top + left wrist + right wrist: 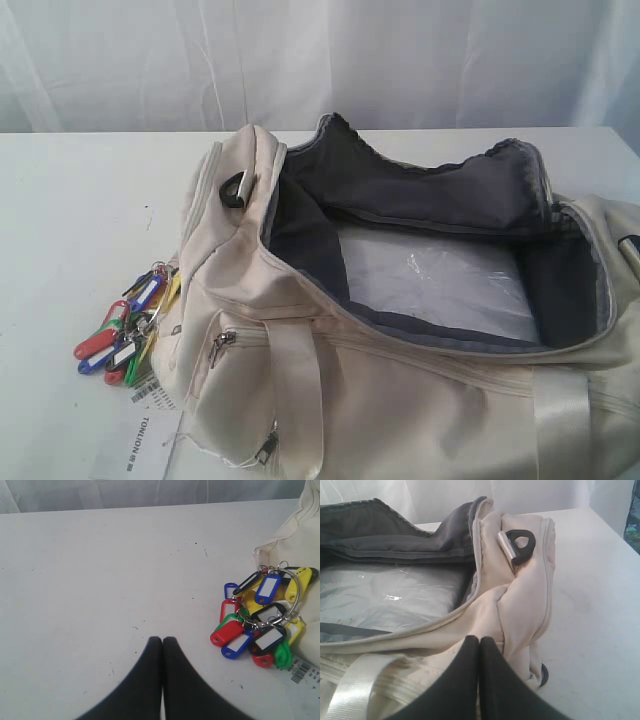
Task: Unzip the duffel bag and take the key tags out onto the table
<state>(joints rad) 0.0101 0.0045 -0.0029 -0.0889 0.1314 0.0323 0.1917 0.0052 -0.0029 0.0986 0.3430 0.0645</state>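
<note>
Nearest the exterior camera, a white barcode label (pixel 140 430) lies at the duffel bag's (pixel 420 410) 7 o'clock. The key tags (pixel 125 325) sit just past it on the table (pixel 80 200), at the bag's 8 o'clock. They are a red, blue, yellow, green and black bunch on metal rings, touching the bag's end wall.

The left gripper (pixel 162 639) hangs over bare tabletop near the tags, its fingers almost closed. The right gripper (pixel 479 639) is closed and empty, in front of the bag.

A zipper pull (pixel 222 342) and a webbing strap (pixel 300 390) cross the bag's front wall. Beyond them the main zip gapes wide, showing grey lining (pixel 420 185) and a clear plastic-wrapped floor panel (pixel 430 280). A black-and-metal ring (pixel 235 188) sits at the bag's 10 o'clock. Farthest back hangs a white curtain (pixel 300 60).
</note>
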